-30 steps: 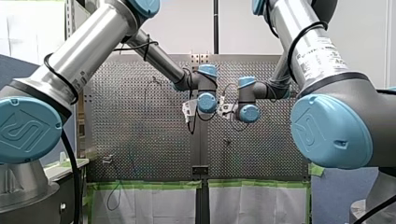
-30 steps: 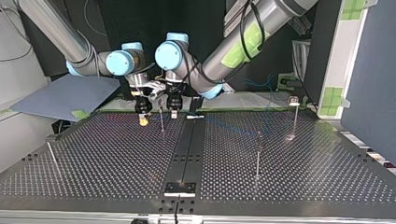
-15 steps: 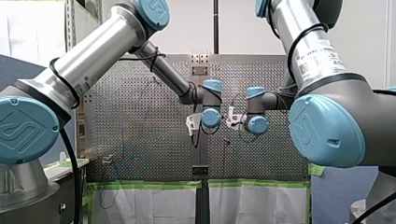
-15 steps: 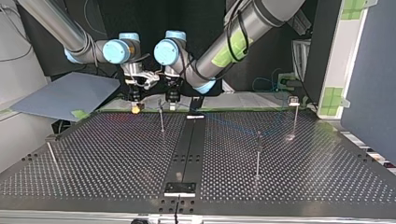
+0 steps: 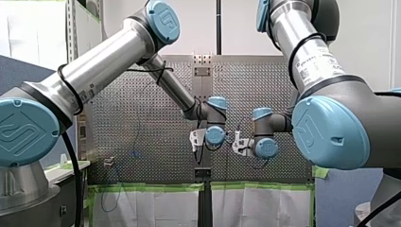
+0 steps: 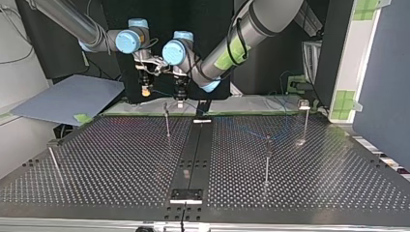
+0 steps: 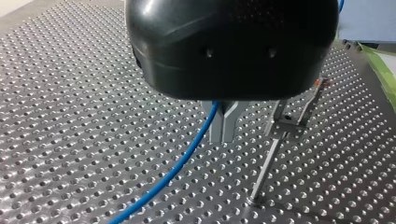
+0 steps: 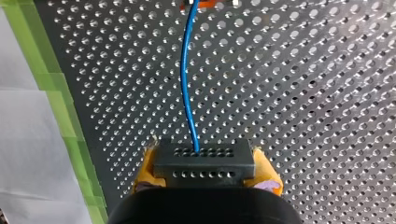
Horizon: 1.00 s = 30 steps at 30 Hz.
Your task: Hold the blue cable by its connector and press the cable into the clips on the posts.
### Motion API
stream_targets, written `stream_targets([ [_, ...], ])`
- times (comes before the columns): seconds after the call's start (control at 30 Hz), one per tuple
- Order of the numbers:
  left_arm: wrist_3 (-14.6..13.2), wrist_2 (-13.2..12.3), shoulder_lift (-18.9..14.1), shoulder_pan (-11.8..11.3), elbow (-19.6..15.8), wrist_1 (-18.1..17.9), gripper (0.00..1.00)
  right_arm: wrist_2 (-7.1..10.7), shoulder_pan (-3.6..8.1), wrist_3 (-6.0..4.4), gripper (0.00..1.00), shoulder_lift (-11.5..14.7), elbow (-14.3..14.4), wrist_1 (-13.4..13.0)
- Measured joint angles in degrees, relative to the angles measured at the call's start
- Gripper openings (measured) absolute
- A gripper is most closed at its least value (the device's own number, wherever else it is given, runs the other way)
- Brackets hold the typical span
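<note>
in the top view, at the left, my right gripper [image 6: 145,90] hangs above the far edge of the table [image 6: 121,159]. its yellow pads [image 8: 145,173] are clamped on the black connector [image 8: 204,161], and the blue cable [image 8: 187,70] leaves it at twelve o'clock in its own wrist view. just to the right stands a thin post [image 6: 167,121], at about five o'clock from that gripper and lower. next comes my left gripper [image 6: 180,94], at about one o'clock from the post's top. its metal fingers [image 7: 217,127] are closed together, and the cable comes out at their root and drops away toward seven o'clock, so it looks pinched there. over the last second both grippers have risen from near table height and drawn back toward the arms' side. the stretch of cable between them now seems to ride higher than the clip [image 7: 289,120] on the post. i judge this a lift to clear the post before lowering the cable into the clip. further right a faint blue line trails toward another post [image 6: 267,154]; whether it sits in that clip i cannot tell.
</note>
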<state>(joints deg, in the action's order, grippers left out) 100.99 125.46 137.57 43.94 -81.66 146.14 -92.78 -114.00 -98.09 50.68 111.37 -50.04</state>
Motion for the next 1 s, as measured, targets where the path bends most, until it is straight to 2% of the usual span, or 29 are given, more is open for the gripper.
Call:
stream_targets([
  [0.2, -0.49, 0.10, 0.60, 0.08, 0.00, -1.57, 0.00, -0.09, 0.37, 1.17, 0.00, -0.22, 0.18, -2.49],
  [0.37, -1.90, -0.55, 2.67, -0.03, 0.02, -2.49, 0.00, 0.12, 1.17, 1.58, 0.00, -0.33, 0.18, -5.49],
  [0.43, -2.36, -0.95, 3.39, -0.11, 0.02, -3.30, 0.00, 0.54, 1.48, 2.05, 0.00, -0.48, 0.09, -6.29],
  [0.6, -3.41, -2.41, 4.49, -0.21, 0.02, -4.35, 0.00, 1.99, 1.98, 3.02, 0.00, -1.61, -0.56, -6.67],
  [0.8, -3.69, -3.27, 5.38, -0.13, 0.02, -4.61, 0.00, 2.67, 2.77, 3.08, 0.00, -2.66, -1.11, -6.76],
  [1.0, -3.63, -3.79, 6.46, -0.21, 0.03, -3.53, 0.00, 4.48, 3.59, 3.23, 0.00, -2.96, -2.39, -6.28],
])
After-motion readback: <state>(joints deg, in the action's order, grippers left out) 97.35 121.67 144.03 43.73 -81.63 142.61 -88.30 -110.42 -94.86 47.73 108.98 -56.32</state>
